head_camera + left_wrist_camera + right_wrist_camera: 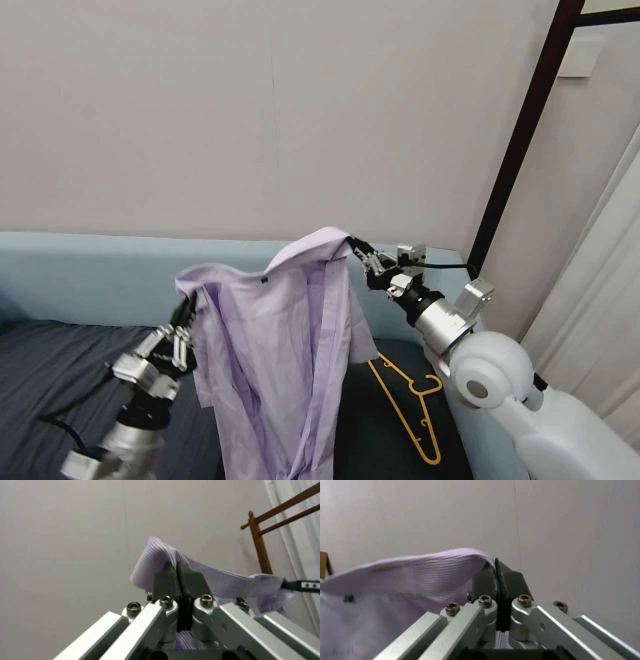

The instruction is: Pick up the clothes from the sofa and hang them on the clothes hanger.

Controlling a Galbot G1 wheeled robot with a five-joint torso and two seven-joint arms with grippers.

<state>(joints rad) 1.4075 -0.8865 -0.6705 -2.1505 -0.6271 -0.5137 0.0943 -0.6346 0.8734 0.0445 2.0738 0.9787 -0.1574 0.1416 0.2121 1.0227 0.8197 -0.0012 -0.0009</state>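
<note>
A lilac striped shirt (285, 360) hangs in the air above the sofa, held up by both shoulders. My left gripper (187, 301) is shut on its left shoulder, and in the left wrist view the cloth (210, 578) is pinched between the closed fingers (165, 579). My right gripper (352, 243) is shut on the other shoulder, higher up; in the right wrist view the fabric (415, 577) drapes away from the clamped fingers (509, 580). A yellow clothes hanger (412, 405) lies on the sofa seat below the right arm.
The sofa has a pale blue back (90, 275) and a dark seat cover (50, 370). A dark wooden rack post (525, 130) rises at the right, next to a white curtain (600, 300). A plain wall stands behind.
</note>
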